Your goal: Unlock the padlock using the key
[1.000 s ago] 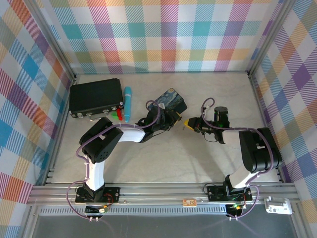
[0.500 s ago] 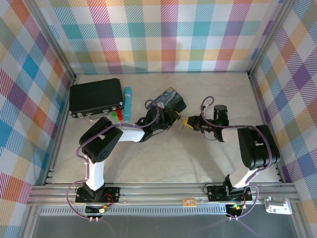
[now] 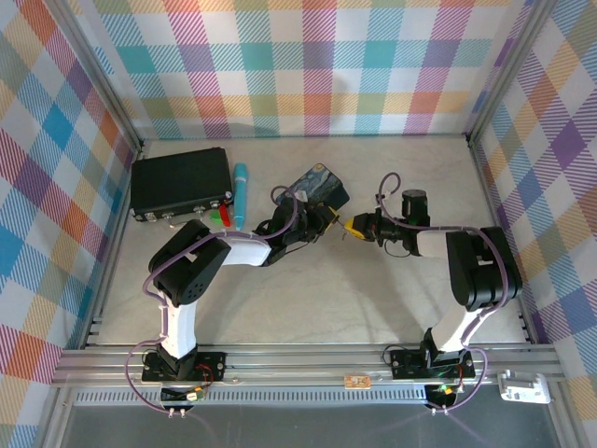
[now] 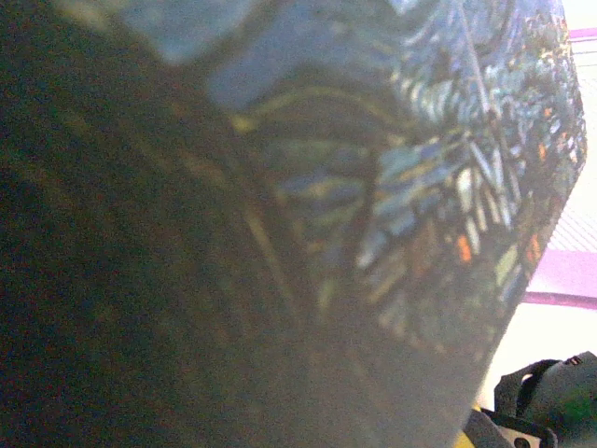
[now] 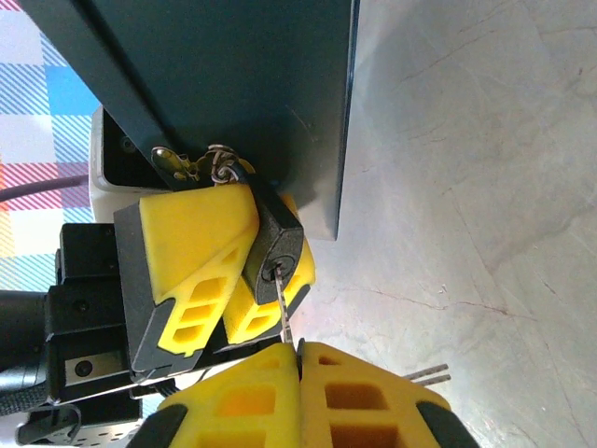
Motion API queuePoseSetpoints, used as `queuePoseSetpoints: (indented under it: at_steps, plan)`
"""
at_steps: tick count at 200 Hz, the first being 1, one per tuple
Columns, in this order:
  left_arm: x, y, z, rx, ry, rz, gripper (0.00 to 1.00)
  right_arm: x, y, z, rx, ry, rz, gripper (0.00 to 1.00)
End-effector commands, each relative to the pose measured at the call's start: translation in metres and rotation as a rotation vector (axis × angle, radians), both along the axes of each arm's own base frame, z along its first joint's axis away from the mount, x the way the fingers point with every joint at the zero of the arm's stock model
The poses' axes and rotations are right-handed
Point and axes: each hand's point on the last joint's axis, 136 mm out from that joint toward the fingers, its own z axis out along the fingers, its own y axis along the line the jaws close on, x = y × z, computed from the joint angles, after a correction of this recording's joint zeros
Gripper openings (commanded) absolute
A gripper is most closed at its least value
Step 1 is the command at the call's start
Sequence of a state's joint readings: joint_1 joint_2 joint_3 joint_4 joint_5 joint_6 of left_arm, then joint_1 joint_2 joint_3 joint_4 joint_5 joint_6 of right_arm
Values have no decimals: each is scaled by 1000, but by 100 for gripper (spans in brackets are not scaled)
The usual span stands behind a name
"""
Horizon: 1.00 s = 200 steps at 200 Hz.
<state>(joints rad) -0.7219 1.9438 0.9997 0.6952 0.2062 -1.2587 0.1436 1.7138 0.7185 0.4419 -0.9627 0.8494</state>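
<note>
1. Since the earlier frame, the right arm (image 3: 476, 271) has drawn its elbow in towards the middle of the table (image 3: 373, 299). The right gripper (image 3: 353, 227) has edged left and a little farther from the bases, closer to the painted box (image 3: 322, 189).
2. From its base at the near right, the right arm rises, folds at the elbow and lays its forearm out leftward, low over the table, with the wrist turned towards the box.
3. The left arm (image 3: 196, 266) bends at the near left and stretches to the right. The left gripper (image 3: 324, 222) sits at the box's near side, facing the right one.
4. In the right wrist view the right gripper (image 5: 298, 347) has its yellow fingers (image 5: 359, 387) pressed together on the head of the key (image 5: 283, 313). The thin blade runs roughly level from them.
5. The key's tip sits in the keyhole of the padlock (image 5: 278, 245); how deep it goes I cannot tell.
6. The padlock hangs by its thin shackle from a small hasp (image 5: 219, 168) on the box's dark side. Its dark body is clamped between the yellow fingers (image 5: 196, 247) of the left gripper (image 5: 244, 269).
7. The left wrist view looks closely at the box's blue-and-yellow painted face (image 4: 420, 187), blurred by nearness.
8. A black case (image 3: 180, 182) and a light-blue cylinder (image 3: 240, 196) lie at the far left, well apart from both grippers.
</note>
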Motion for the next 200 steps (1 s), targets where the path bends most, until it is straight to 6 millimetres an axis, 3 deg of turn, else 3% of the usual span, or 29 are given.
queuePoseSetpoints:
  at_steps: [1,80,137,200]
  plan:
    - [-35,-32,30,-117,-56,-214,0,13,2,8,0,-20,5,0]
    - [-31,-27,30,-101,-72,-176,0,11,0,5,69,111,-75,0]
    - [-30,-31,36,-113,-75,-185,0,21,0,-2,134,232,-135,0]
    - [-31,-38,41,-128,-31,-190,0,19,6,-10,-28,42,-85,0]
